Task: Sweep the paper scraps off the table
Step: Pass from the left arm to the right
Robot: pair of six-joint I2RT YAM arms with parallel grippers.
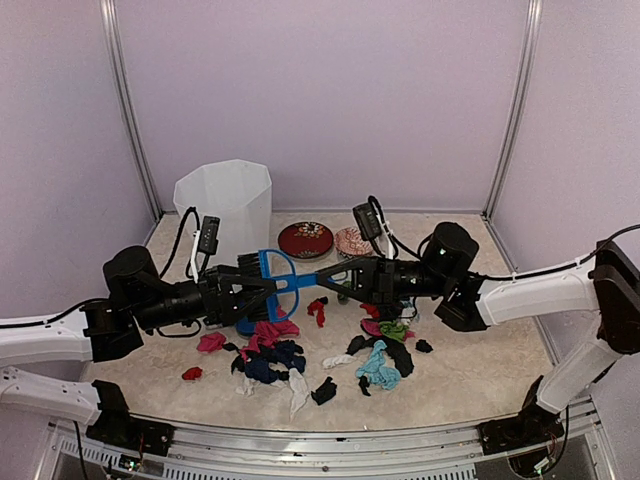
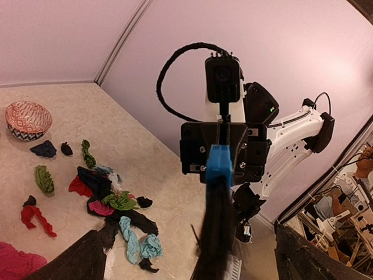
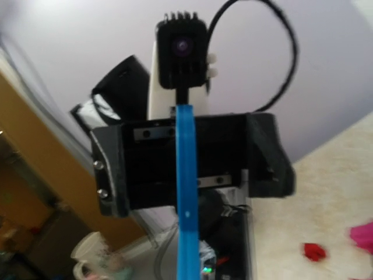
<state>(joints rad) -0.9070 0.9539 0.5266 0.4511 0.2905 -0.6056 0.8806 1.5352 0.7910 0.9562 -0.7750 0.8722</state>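
Note:
The blue brush (image 1: 280, 282) with black bristles (image 2: 218, 227) hangs above the table (image 1: 480, 375), between the two arms. My right gripper (image 1: 337, 280) is shut on the end of its handle (image 3: 187, 198). My left gripper (image 1: 252, 292) faces it. Its fingers (image 2: 84, 259) are spread wide on either side of the bristles without touching them. Paper scraps in pink, navy, black and white lie heaped under the brush (image 1: 268, 350). More scraps in teal, green and red lie to the right (image 1: 385, 360), and they also show in the left wrist view (image 2: 116, 201).
A white bin (image 1: 225, 205) stands at the back left. A dark red plate (image 1: 305, 240) and a patterned bowl (image 1: 350, 240) sit behind the scraps. A blue piece (image 1: 243, 325) shows beneath the left gripper. A metal frame (image 1: 330, 440) edges the near side.

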